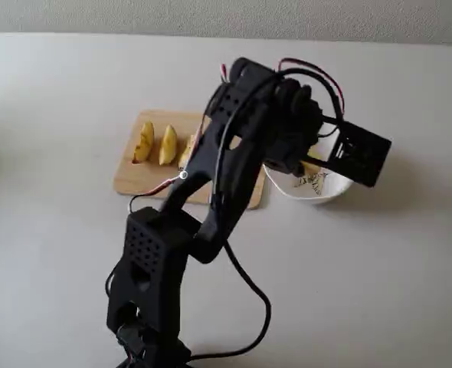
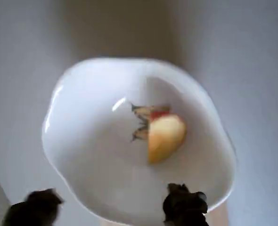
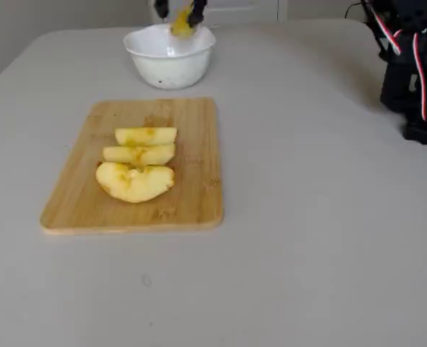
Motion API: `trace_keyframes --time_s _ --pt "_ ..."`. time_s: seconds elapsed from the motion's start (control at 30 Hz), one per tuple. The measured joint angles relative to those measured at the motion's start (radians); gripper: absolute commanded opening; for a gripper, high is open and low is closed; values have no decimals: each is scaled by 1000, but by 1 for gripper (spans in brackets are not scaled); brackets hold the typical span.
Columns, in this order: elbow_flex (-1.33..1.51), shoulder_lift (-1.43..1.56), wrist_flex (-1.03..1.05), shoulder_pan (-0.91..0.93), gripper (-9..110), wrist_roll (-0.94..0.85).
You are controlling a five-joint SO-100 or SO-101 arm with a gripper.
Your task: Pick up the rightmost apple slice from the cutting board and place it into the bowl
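Note:
The white lobed bowl [image 2: 82, 141] fills the wrist view. A pale-yellow apple slice [image 2: 165, 136] shows inside it, over the butterfly design. My gripper [image 2: 110, 207] is open above the bowl, with its dark fingertips [image 2: 183, 205] wide apart and clear of the slice. In a fixed view the gripper [image 3: 179, 9] hangs over the bowl [image 3: 163, 69], and the slice [image 3: 183, 23] shows just below the fingers at rim height. I cannot tell whether it is falling or at rest. The wooden cutting board [image 3: 192, 195] holds three more slices [image 3: 146, 136].
My arm [image 1: 234, 153] reaches over the board's right end [image 1: 145, 180] to the bowl [image 1: 322, 188] and hides part of both. A black cable [image 1: 249, 307] trails on the table near the base. The arm's base [image 3: 416, 72] stands at the right.

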Motion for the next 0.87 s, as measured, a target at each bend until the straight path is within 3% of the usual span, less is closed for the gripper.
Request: trace_keyframes --time_s 0.3,0.5,0.67,0.87 --pt "0 156 98 -74 32 -32" --pt "169 706 141 -308 0 -6" --pt "712 1305 -29 -474 0 32" --pt "1585 1899 -284 -462 2 32"
